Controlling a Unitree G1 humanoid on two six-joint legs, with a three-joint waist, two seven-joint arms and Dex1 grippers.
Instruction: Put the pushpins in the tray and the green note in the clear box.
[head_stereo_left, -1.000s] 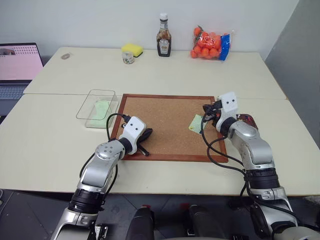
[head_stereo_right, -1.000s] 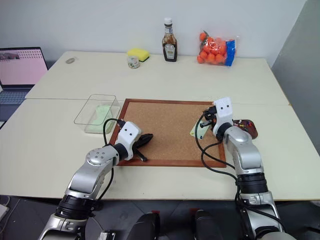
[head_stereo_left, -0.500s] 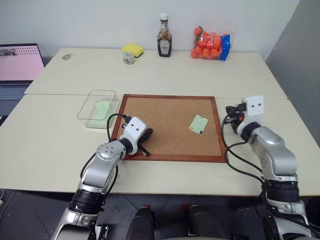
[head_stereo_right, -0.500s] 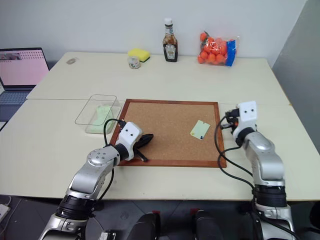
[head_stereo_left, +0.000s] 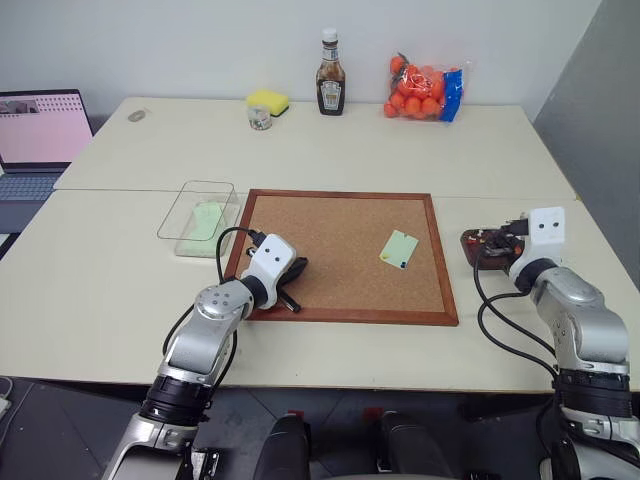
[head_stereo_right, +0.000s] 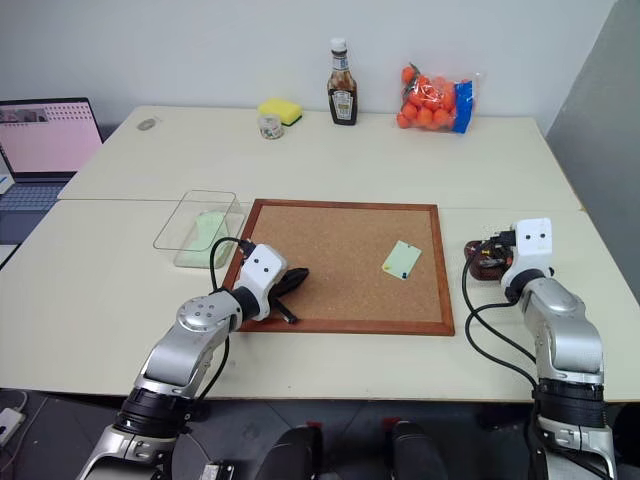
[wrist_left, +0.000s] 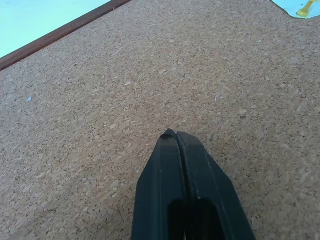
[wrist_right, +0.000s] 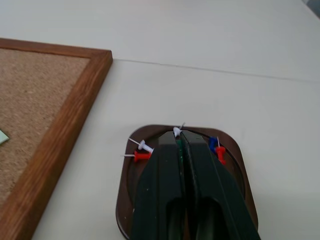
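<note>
Cream tabletop carried it all: my left gripper, fingers pressed together on nothing, rested on the corkboard to stay clear. My right gripper pinched a white pushpin over the tray, ready to drop it among the pushpins there. Beyond my left hand, a green note stayed pinned, another lay in the clear box.

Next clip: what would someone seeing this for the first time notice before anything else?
Probably the wood-framed corkboard in the middle of the pale table, with a small green note pinned on its right part. To the board's right, the right gripper is shut over a dark brown tray that holds red, white and blue pushpins. At the far edge, a bag of oranges stands out.
</note>
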